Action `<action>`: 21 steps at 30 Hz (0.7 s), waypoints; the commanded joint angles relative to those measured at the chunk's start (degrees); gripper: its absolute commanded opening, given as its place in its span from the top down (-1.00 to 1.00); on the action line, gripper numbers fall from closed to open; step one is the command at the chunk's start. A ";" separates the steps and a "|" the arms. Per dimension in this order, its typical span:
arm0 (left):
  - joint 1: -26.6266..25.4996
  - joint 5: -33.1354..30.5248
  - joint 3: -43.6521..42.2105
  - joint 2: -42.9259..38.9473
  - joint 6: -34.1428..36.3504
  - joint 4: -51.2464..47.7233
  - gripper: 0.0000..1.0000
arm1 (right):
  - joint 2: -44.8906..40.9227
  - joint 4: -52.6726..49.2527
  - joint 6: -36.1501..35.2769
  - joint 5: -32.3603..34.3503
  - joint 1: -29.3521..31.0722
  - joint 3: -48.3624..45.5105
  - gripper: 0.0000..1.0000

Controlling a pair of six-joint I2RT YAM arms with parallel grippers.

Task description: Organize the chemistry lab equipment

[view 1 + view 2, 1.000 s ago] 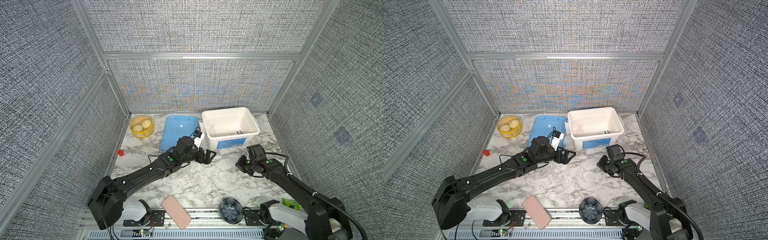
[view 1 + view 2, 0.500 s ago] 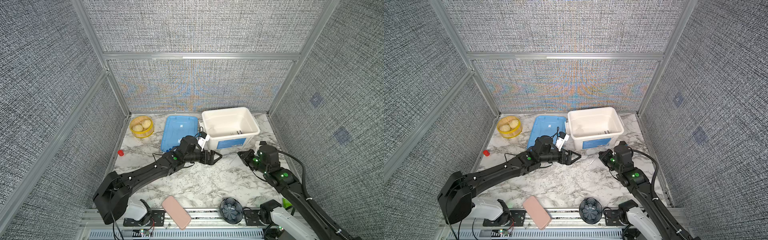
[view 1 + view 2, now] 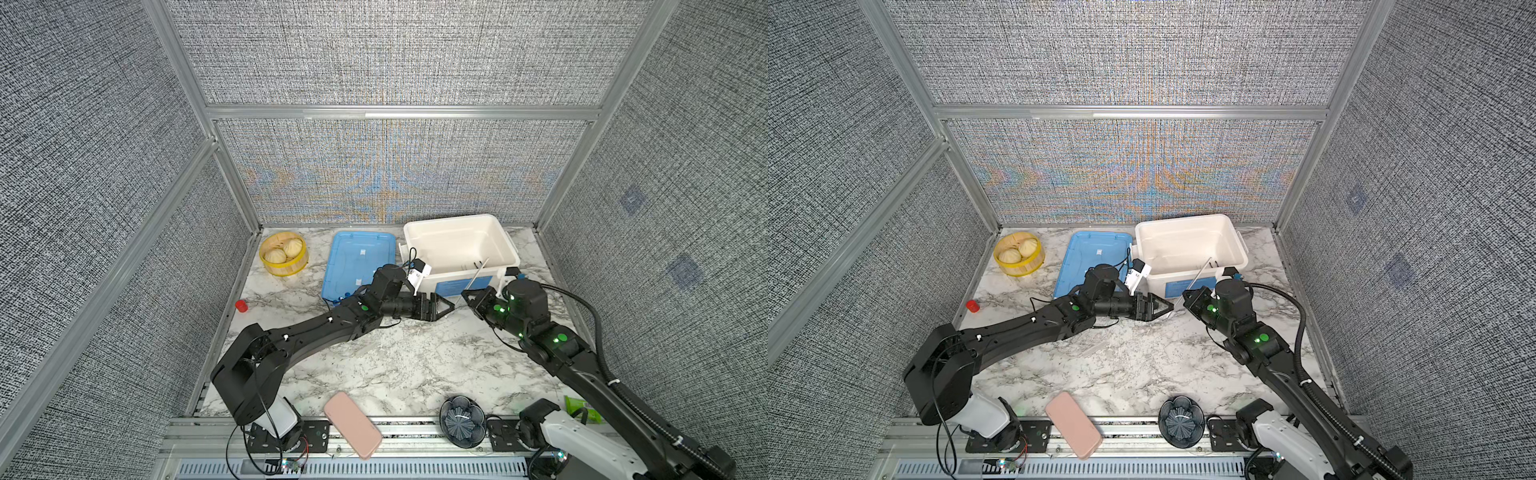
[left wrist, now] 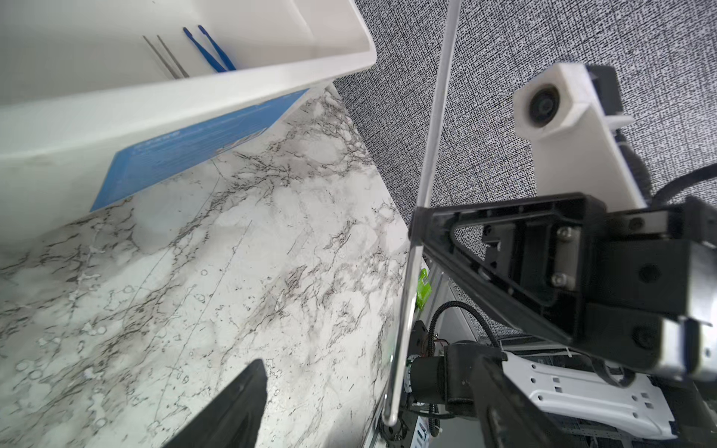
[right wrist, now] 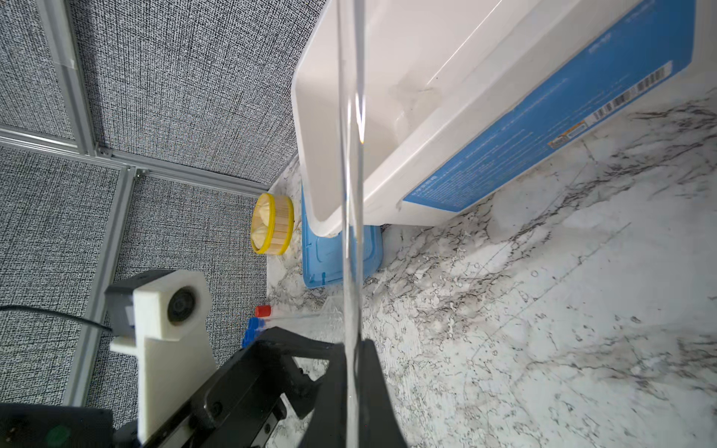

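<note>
My right gripper is shut on a long thin white stick, which slants up toward the front rim of the white bin. My left gripper is open, its fingers either side of the stick's lower end without touching it. In the left wrist view, dark blue tweezers and thin silver tweezers lie inside the bin. Clear tubes with blue caps lie on the marble, partly hidden behind the left gripper in the right wrist view.
A blue lid lies left of the bin, with a yellow steamer basket of buns beyond it. A small red cup stands by the left wall. A pink phone, dark flower-shaped bowl and green packet sit at the front edge.
The right arm has lifted the stick off the table and tilted it toward the bin. The left gripper has reached right to the stick's lower end, its jaws narrowing slightly.
</note>
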 commanded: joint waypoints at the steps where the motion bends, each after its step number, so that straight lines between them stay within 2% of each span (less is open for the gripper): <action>1: 0.02 1.86 0.25 0.41 -0.48 2.60 -0.63 | 0.81 2.14 -0.38 1.04 0.39 0.85 1.00; 4: -0.03 2.51 -0.67 0.69 -0.80 4.70 -0.58 | 1.96 2.97 -0.39 0.48 0.79 1.43 1.00; 8: -0.01 3.82 -0.47 1.37 -0.99 5.97 -0.36 | 3.57 4.06 -0.05 0.47 1.58 1.80 1.00; 11: 0.01 4.05 -0.48 1.76 -1.36 6.55 -0.31 | 4.77 5.16 0.34 0.23 2.28 2.18 1.00; 15: -0.03 4.07 -0.74 1.68 -1.51 6.90 -0.10 | 5.75 5.76 0.35 0.60 3.66 2.92 1.00; 17: 0.02 3.82 -1.07 1.64 -1.89 6.86 -0.06 | 5.88 6.13 0.32 0.94 4.19 2.95 1.00; 21: 0.02 3.64 -1.72 1.29 -1.97 7.19 0.24 | 6.02 6.14 0.02 1.87 5.34 3.32 1.00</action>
